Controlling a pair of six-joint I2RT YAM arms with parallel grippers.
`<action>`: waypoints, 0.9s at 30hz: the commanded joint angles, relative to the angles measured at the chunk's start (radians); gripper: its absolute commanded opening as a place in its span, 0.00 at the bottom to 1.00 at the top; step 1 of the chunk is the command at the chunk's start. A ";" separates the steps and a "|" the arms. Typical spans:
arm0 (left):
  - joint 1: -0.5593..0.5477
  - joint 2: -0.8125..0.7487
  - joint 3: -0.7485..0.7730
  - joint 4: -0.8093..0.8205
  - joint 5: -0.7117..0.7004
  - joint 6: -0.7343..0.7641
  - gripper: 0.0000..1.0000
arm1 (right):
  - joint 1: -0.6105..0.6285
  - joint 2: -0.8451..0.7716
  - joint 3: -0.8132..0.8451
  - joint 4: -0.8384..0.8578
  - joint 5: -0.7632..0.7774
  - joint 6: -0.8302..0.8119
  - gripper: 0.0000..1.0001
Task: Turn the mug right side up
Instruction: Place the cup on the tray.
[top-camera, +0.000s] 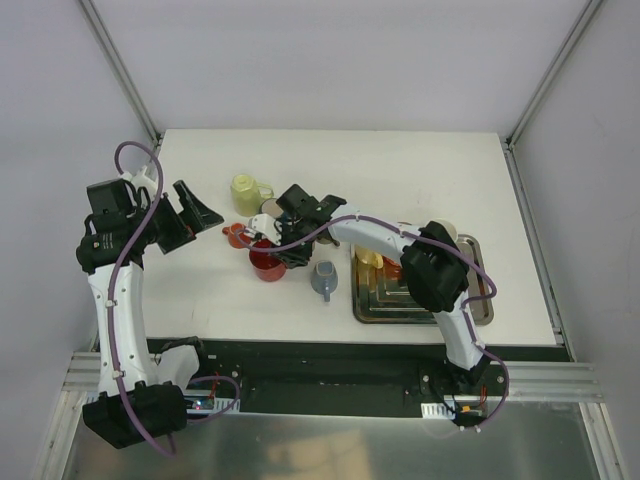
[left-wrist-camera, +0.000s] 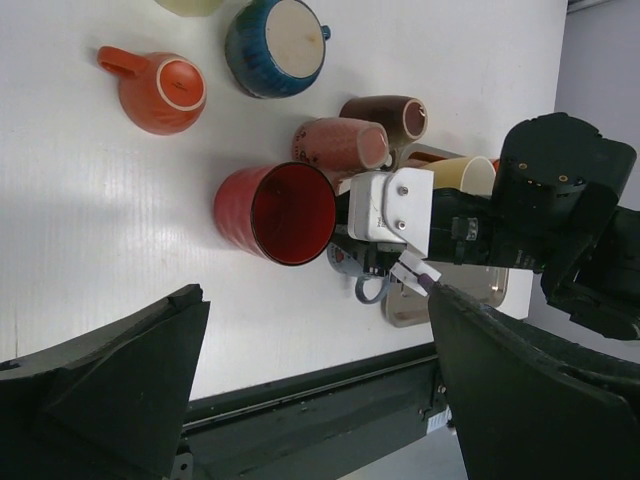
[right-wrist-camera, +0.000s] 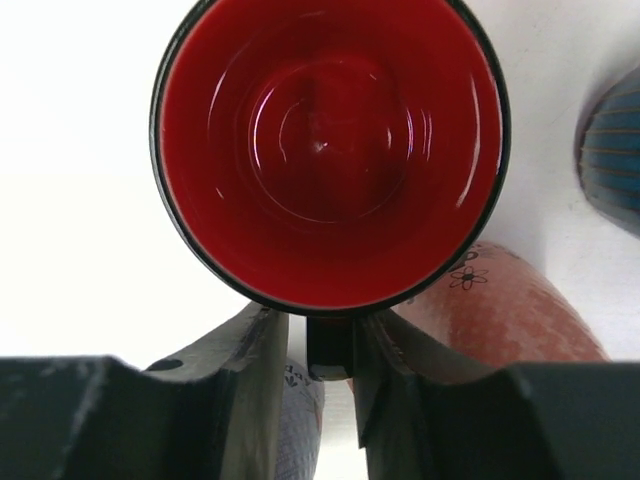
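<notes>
The red mug (top-camera: 266, 263) (left-wrist-camera: 278, 213) (right-wrist-camera: 330, 150) sits among other cups at the table's middle. Its glossy red inside faces up toward both wrist cameras. My right gripper (top-camera: 284, 252) (right-wrist-camera: 322, 325) reaches it from the right, with the mug's dark handle (right-wrist-camera: 331, 345) between its two fingers. The right finger touches the handle, and only a thin gap shows on the left side. My left gripper (top-camera: 193, 222) (left-wrist-camera: 318, 310) hovers wide open to the mug's left, holding nothing.
Around the red mug are an orange mug (left-wrist-camera: 160, 92), a blue cup (left-wrist-camera: 272, 45), a pink flowered mug (left-wrist-camera: 340, 145) upside down, a brown mug (left-wrist-camera: 390, 115), a grey mug (top-camera: 325, 280) and a yellow-green mug (top-camera: 245, 190). A metal tray (top-camera: 480, 305) lies at right.
</notes>
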 joint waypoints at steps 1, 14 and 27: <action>0.011 -0.007 0.002 0.044 0.054 -0.025 0.96 | 0.006 -0.002 -0.005 0.011 -0.042 0.028 0.30; 0.023 -0.001 0.018 0.050 -0.073 -0.032 0.99 | -0.021 -0.181 0.043 0.152 0.015 0.186 0.00; 0.026 0.086 -0.010 0.133 0.078 -0.140 0.99 | -0.348 -0.444 -0.041 0.215 0.180 0.402 0.00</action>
